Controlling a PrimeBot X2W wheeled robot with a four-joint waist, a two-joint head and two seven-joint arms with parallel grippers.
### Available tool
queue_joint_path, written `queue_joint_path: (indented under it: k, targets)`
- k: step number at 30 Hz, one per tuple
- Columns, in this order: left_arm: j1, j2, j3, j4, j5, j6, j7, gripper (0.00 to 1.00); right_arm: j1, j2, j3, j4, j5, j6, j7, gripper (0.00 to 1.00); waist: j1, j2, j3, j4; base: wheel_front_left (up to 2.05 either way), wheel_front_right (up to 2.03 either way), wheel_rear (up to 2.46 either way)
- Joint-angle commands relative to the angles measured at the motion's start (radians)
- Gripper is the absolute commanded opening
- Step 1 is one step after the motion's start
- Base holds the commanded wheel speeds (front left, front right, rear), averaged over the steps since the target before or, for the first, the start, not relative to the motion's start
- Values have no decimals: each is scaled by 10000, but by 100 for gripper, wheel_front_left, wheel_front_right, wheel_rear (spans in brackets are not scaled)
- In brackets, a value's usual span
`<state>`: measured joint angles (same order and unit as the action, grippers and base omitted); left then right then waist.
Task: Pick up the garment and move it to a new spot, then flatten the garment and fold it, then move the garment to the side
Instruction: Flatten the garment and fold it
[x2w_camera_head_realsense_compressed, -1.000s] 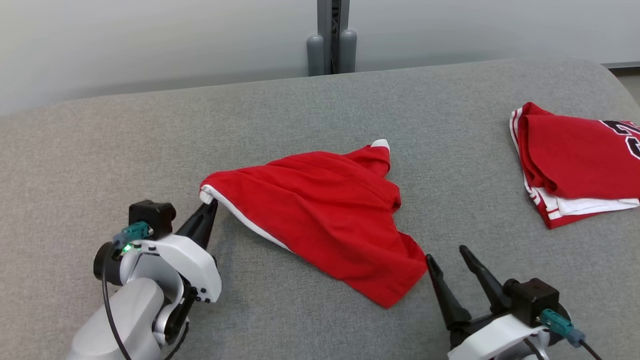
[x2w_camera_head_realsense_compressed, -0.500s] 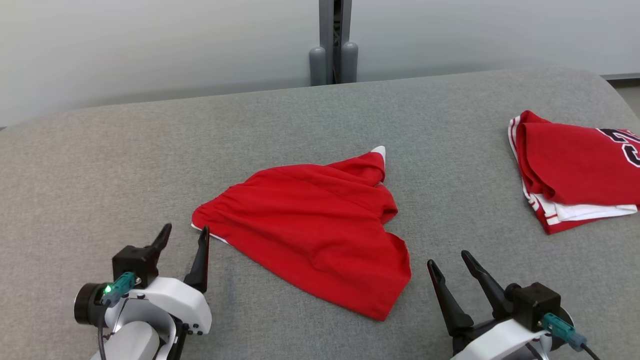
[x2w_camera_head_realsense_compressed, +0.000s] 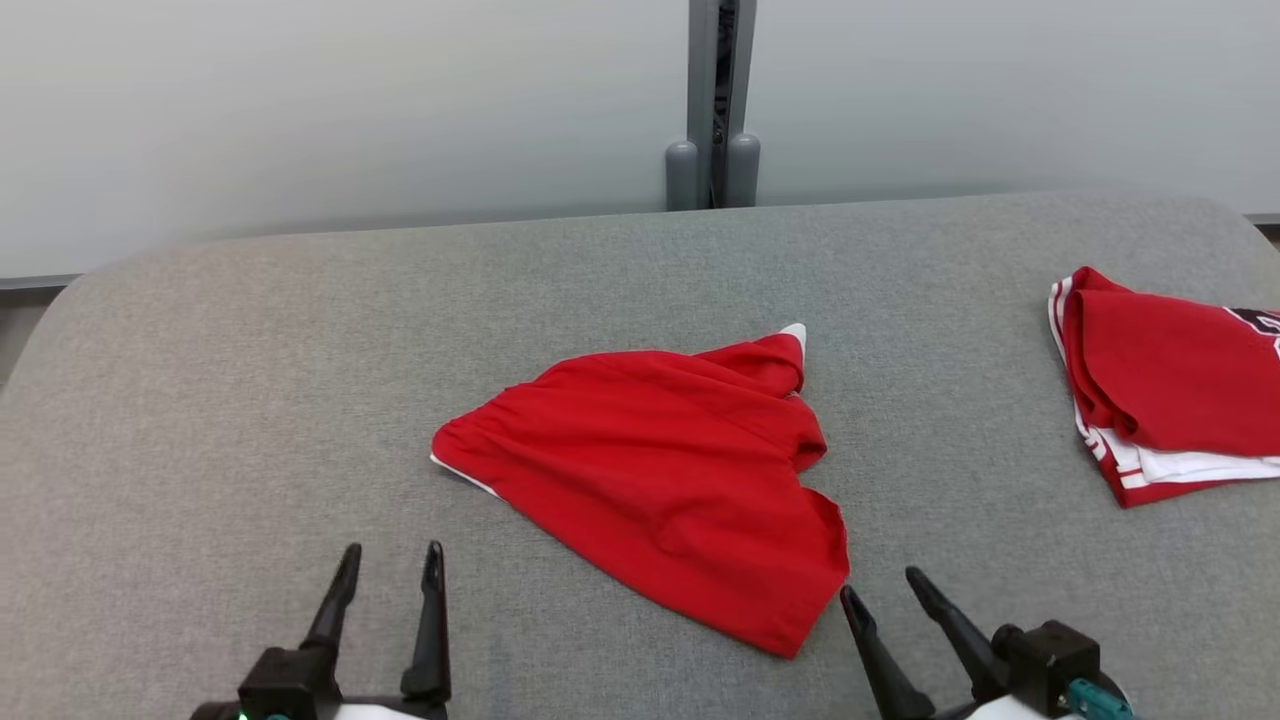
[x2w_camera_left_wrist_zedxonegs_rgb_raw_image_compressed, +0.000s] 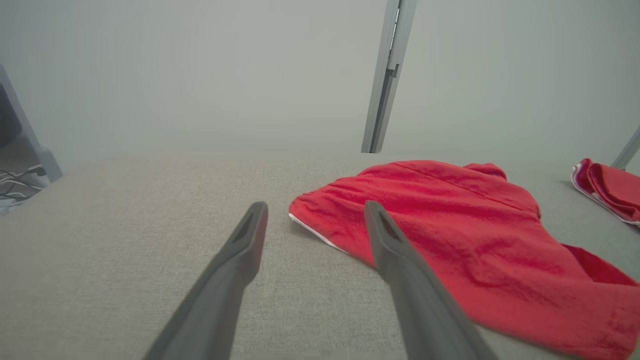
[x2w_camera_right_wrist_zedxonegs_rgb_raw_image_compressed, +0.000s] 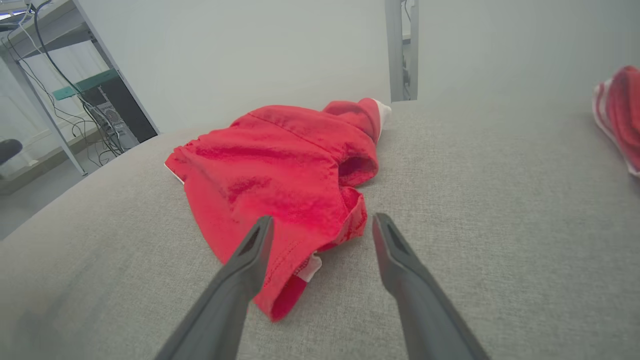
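Head view: a crumpled red cloth garment (x2w_camera_head_realsense_compressed: 660, 470) is laid centrally on the grey fabric surface (x2w_camera_head_realsense_compressed: 250, 380).
Left wrist view: the left gripper (x2w_camera_left_wrist_zedxonegs_rgb_raw_image_compressed: 315, 206) is spread wide, empty, near the hem.
Right wrist view: the right gripper (x2w_camera_right_wrist_zedxonegs_rgb_raw_image_compressed: 322, 220) is spread wide, empty, by its corner.

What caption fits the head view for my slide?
Rumpled red fabric garment lies unheld on grey upholstered surface, with left gripper and right gripper open nearby.

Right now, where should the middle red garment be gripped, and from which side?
Probably at two corners of the garment: the left end effector takes the white-trimmed corner from its left, the right end effector the nearest corner from the front. Both stick out flat.
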<state>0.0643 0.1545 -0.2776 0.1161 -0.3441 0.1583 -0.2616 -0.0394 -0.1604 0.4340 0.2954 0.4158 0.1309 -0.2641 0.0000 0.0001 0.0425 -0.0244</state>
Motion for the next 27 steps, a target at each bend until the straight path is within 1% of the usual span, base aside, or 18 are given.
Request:
queue_joint_path:
  k: [1,6,9,16,22,24,25,26,27]
  targets:
    - [27,-17,67,12,99,-56,-36,100,73,-71,26,9,54,-1,-7,100,0,-1,-55,53,0,0,0]
    - [405,-509,496,211,684,-654,-37,100,125,-251,704,319,598,-1,-6,100,0,-1,-275,302,0,0,0]
    - [455,-676,710,288,937,-882,-37,100,4,-405,1191,526,976,-1,-6,100,0,-1,-369,443,0,0,0]
    - [495,-901,1122,420,1293,-1253,-37,100,-190,-624,1944,984,1583,-1,-6,100,0,-1,-447,640,0,0,0]
    - [464,-982,1171,519,1488,-1461,-38,100,-477,-621,2446,1412,1963,-1,-6,100,0,-1,-417,850,0,0,0]
    - [412,-997,1143,570,1519,-1497,-38,100,-624,-590,2588,1643,2080,-1,-6,97,0,-1,-411,938,0,0,0]
    - [387,-1002,1128,596,1526,-1522,-38,100,-706,-555,2672,1766,2175,-1,-6,93,0,-1,-414,983,0,0,0]
    - [361,-1007,1123,617,1530,-1555,-38,100,-801,-519,2755,1906,2266,-1,-6,87,0,-1,-417,1027,0,0,0]
    - [340,-1013,1113,631,1546,-1557,-38,100,-889,-528,2859,2028,2307,-1,-5,75,0,-1,-422,1070,0,0,0]
